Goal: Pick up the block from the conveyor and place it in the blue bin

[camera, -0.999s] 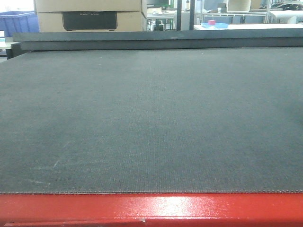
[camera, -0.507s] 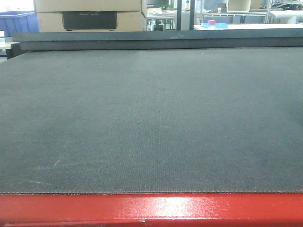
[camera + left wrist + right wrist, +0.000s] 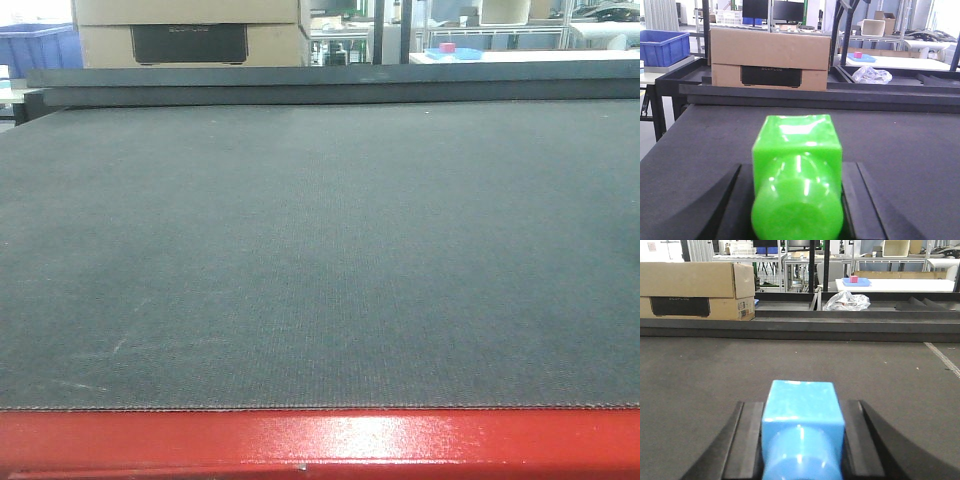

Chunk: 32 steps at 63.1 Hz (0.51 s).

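**Clamping the block (image 3: 802, 412) over the belt (image 3: 320, 250)**

The right end effector (image 3: 801, 407) was closed on the light-blue block. Its dark fingers (image 3: 747, 445) pressed against both sides, and the block's rounded end faced the wrist camera. The left end effector (image 3: 797, 170) was closed in the same way on a green block (image 3: 797, 150). Both pointed across the dark grey belt toward its far edge; whether either block touched the belt could not be told.

Seen from the front, the woven belt filled most of the view, faintly scuffed near the glossy red frame (image 3: 320, 440) along its near edge. Beyond the far edge stood a cardboard box (image 3: 190, 25). The blue bin (image 3: 35, 45) sat just left of it, partly cut off by the edge of the view. Farther back, a small red block (image 3: 447, 46) rested on a blue dish (image 3: 467, 53) on a white counter (image 3: 910, 285). A crumpled clear bag (image 3: 846, 300) lay just behind the belt.
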Tool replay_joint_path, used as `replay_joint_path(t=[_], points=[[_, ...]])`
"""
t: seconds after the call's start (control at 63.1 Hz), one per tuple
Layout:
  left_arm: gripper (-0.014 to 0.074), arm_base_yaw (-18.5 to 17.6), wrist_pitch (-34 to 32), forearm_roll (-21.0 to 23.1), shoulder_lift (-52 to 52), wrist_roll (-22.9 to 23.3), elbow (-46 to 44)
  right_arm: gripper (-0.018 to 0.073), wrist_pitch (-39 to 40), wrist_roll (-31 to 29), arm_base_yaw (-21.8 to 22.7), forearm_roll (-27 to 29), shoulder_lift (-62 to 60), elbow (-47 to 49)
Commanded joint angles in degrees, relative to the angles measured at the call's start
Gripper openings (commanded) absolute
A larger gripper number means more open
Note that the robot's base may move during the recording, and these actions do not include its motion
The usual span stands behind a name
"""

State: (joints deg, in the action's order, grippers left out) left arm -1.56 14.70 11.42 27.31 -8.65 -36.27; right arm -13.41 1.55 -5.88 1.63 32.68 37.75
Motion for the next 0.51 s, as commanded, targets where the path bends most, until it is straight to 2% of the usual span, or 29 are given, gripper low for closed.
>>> replay_joint_path(t=[0.0, 0.491], points=[[-0.0111, -0.42, -1.17, -0.08, -0.33, -0.11, 0.10, -0.0162, 1.46, -0.14, 0.04, -0.33, -0.26, -0.03], [-0.0111, -1.19, -1.15, -0.08, -0.33, -0.11, 0.10, -0.0162, 1.46, -0.14, 0.04, -0.33, -0.26, -0.03]])
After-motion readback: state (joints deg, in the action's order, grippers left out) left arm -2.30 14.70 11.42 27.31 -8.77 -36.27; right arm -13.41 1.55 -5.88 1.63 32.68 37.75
